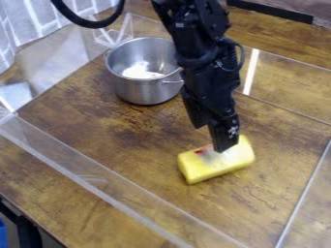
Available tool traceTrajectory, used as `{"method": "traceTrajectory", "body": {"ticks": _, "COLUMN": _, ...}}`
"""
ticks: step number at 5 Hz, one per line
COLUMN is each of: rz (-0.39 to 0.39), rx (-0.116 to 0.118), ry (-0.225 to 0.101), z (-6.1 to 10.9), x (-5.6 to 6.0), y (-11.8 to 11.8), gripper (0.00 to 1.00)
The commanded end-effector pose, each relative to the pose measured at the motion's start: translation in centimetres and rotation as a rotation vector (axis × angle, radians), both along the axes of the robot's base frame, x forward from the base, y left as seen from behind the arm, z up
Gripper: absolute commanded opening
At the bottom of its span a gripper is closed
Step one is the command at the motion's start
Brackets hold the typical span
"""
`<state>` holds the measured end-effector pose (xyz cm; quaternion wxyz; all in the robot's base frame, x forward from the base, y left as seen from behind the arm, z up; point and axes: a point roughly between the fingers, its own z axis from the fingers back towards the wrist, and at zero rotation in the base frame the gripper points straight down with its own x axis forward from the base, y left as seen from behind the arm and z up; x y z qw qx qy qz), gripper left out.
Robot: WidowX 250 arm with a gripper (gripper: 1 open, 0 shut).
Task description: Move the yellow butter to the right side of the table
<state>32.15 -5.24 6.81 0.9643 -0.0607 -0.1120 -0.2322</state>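
Observation:
The yellow butter (215, 165) lies flat on the dark wooden table (116, 136), right of centre and towards the front, with a bit of its red and white label showing. My gripper (224, 142) points steeply down right over the block's far end. Its dark fingertips reach only to the block's top edge and do not clasp its sides. The jaws look open, with nothing held.
A steel pot (142, 70) with something white inside stands at the back left, behind the arm. A clear plastic rim (91, 167) runs along the table's front and left edges. A pale cloth (26, 39) hangs at the far left.

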Motion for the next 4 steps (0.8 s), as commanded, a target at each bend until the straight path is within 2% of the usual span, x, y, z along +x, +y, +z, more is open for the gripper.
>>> {"method": "traceTrajectory", "body": {"ticks": 1, "rz": 0.083, "rx": 0.017, "ry": -0.081, "z": 3.2, "x": 0.7, "y": 0.2, "gripper": 1.0}}
{"method": "traceTrajectory", "body": {"ticks": 2, "rz": 0.153, "rx": 0.017, "ry": -0.075, "z": 2.5, "x": 1.4, "y": 0.8, "gripper": 1.0}}
{"method": "traceTrajectory", "body": {"ticks": 3, "rz": 0.178, "rx": 0.032, "ry": -0.077, "z": 0.5, "x": 1.3, "y": 0.4, "gripper": 1.0}}
{"method": "traceTrajectory", "body": {"ticks": 4, "rz": 0.225, "rx": 0.057, "ry": -0.081, "z": -1.3, "x": 1.5, "y": 0.4, "gripper": 1.0}}
